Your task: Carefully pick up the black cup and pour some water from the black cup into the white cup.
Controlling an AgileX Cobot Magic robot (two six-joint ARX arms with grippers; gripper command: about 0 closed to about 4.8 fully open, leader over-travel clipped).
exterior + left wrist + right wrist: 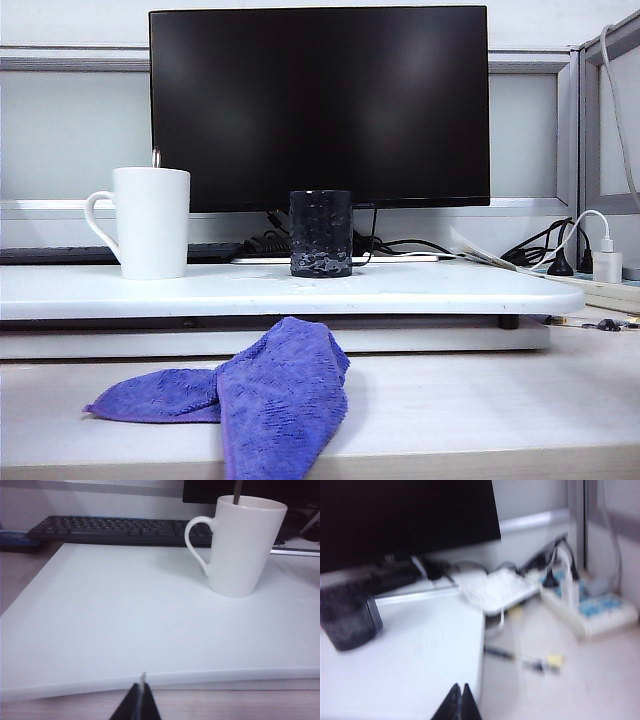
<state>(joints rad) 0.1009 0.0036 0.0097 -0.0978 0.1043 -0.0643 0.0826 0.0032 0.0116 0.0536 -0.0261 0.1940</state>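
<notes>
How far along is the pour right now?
Nothing looks done: the black cup stands untouched on the white board, apart from the white cup. Nothing is in hand: the left end effector and right end effector are shut and empty, short of the board. Grasping, lifting and pouring remain.

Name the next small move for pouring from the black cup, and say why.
Probably open the right tool and ease it toward the black cup. Both tools, left included, are shut and back at the white board's near edge; the cup stands untouched, apart from the white cup.
</notes>
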